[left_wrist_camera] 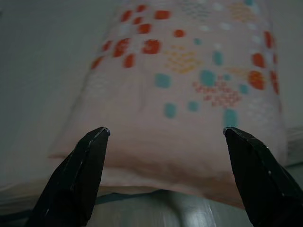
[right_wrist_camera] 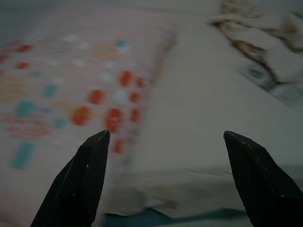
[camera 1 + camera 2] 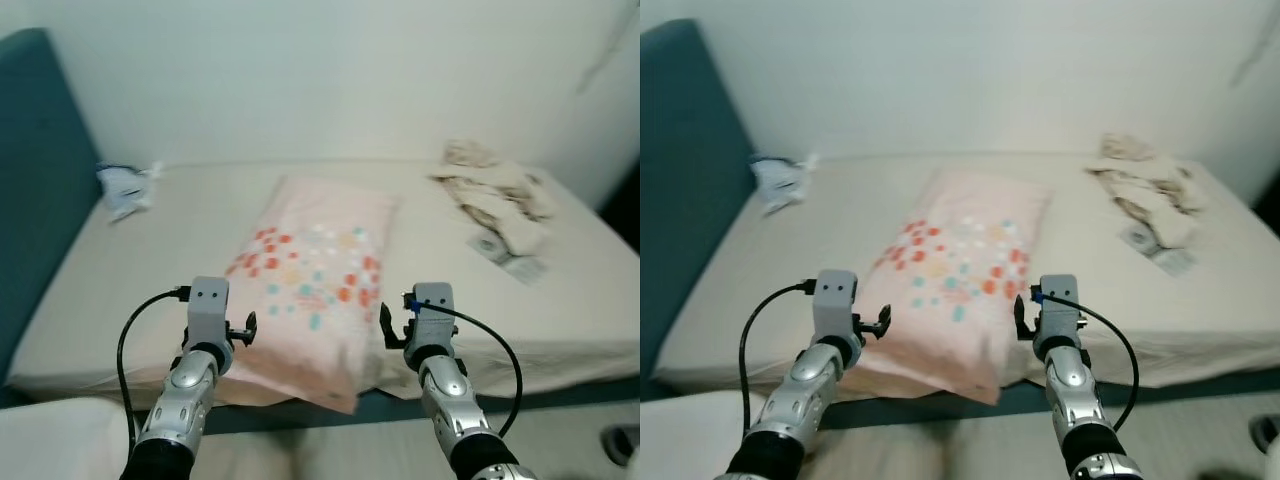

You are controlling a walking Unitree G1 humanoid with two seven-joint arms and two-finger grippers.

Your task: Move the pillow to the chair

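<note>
Currently the pale pink spotted fabric pillow [image 3: 315,285] lies lengthwise between both grippers, left gripper [image 1: 165,135] nearer; right gripper [image 2: 165,135] beside; fingers wide.

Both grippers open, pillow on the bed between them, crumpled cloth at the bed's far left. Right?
Not quite: the crumpled cloth lies at the bed's far right, per the left eye view. Left gripper and right gripper are open, pillow between them.

A beige bed [image 3: 200,220] carries pillow [image 3: 315,275], crumpled cloth [image 3: 495,190], blue-white bundle [image 3: 125,187].
</note>
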